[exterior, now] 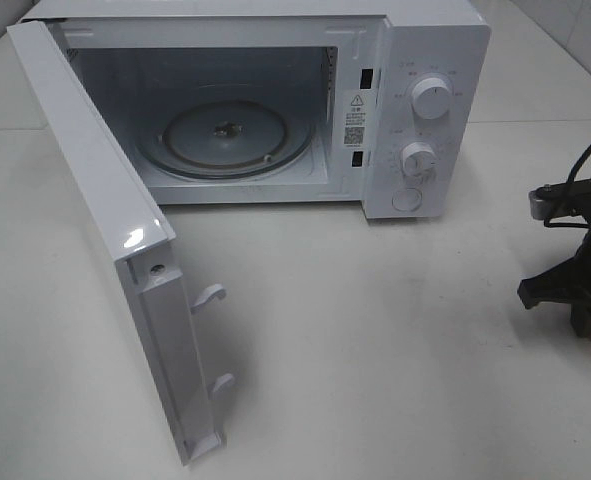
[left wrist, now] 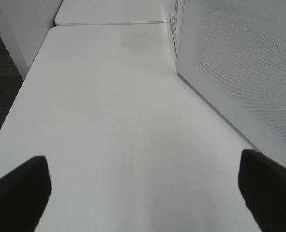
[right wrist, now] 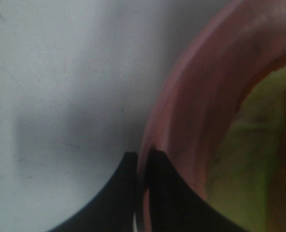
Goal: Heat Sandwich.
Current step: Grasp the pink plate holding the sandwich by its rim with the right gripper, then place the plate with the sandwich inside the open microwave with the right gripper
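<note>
"Where was the sandwich [right wrist: 259, 145]?"

"On its pink plate [right wrist: 191, 96], off to the right on the tabletop [exterior: 375, 350]. Your right claw [right wrist: 143, 166] was clenched on the plate's rim, with the sandwich just beyond its fingertips."

"And the microwave [exterior: 430, 60]?"

"Open, away to the plate's left. Your left claw [left wrist: 143, 193] hung released, farther off."

Glossy white microwave door [exterior: 100, 165], glass turntable [exterior: 237, 140], matt white table [exterior: 395, 340], smooth pink plate [right wrist: 191, 96]
</note>
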{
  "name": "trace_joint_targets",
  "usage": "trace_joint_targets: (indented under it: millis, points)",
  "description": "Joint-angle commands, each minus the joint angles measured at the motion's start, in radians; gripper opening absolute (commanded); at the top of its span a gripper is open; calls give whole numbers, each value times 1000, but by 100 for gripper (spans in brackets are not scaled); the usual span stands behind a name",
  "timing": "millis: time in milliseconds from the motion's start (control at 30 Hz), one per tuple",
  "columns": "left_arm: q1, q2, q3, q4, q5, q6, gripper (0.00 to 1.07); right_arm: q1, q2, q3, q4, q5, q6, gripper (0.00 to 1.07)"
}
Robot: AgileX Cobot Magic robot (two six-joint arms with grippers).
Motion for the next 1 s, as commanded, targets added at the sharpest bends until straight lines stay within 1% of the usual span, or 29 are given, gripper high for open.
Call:
trace_joint_targets:
  millis: [33, 333, 400, 500, 533, 767, 933, 1000]
  points:
    - [2, -27, 3, -7, -8, 2, 100, -5, 3, -3, 1, 8, 8, 0]
    - [2, -27, 3, -7, -8, 2, 100, -2, 0, -3, -24, 26, 5, 0]
    - [2, -27, 3, -7, -8, 2, 100, 0, 0, -19, -28, 60, 5, 0]
    - [2, -27, 3, -7, -8, 2, 100, 14, 0, -30, -56, 86, 17, 0]
    - [2, -27, 3, -7, -8, 2, 100, 32, 0, -38, -88, 107, 48, 0]
    - [2, -27, 3, -7, -8, 2, 100, 83, 0, -38, -177, 147, 122, 0]
    - [2, -27, 3, -7, -8, 2, 100, 126, -26, -38, -220, 177, 154, 0]
    - [2, -27, 3, -7, -8, 2, 100, 129, -36, -38, -229, 183, 157, 0]
